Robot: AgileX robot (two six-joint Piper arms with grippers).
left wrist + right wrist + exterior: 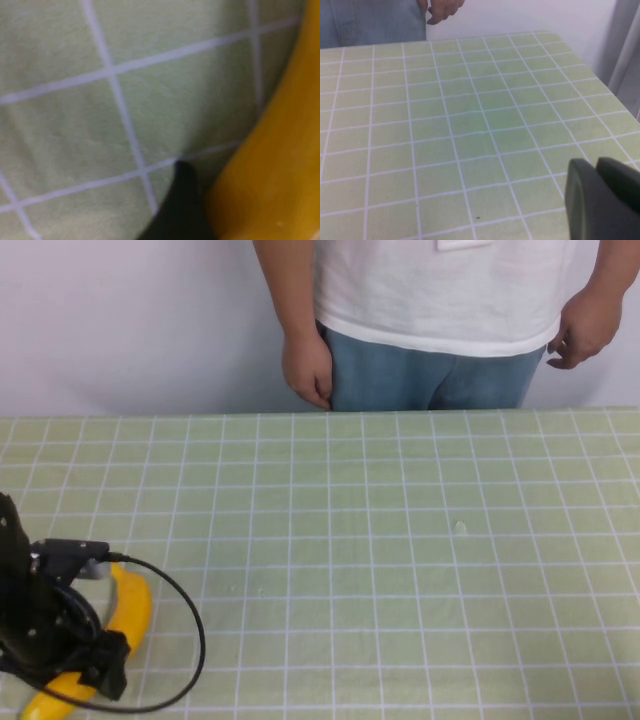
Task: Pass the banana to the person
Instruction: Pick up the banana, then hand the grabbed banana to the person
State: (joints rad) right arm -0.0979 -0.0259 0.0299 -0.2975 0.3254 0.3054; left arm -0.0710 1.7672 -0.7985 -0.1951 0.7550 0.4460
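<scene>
The yellow-orange banana [134, 608] lies on the green checked table [400, 540] at the near left corner. My left gripper [88, 660] is down on the banana's middle and closing on it; the arm hides that part. In the left wrist view the banana [270, 165] presses against one dark finger [184, 200] just above the cloth. The person [440, 300] stands behind the far edge in a white T-shirt and jeans, hands hanging down. My right gripper [596, 164] is shut and empty above the table's right side; it is out of the high view.
A black cable [190, 640] loops from the left arm over the table beside the banana. In the right wrist view the table's right edge [600, 80] and the person's hand [442, 10] at the far edge show.
</scene>
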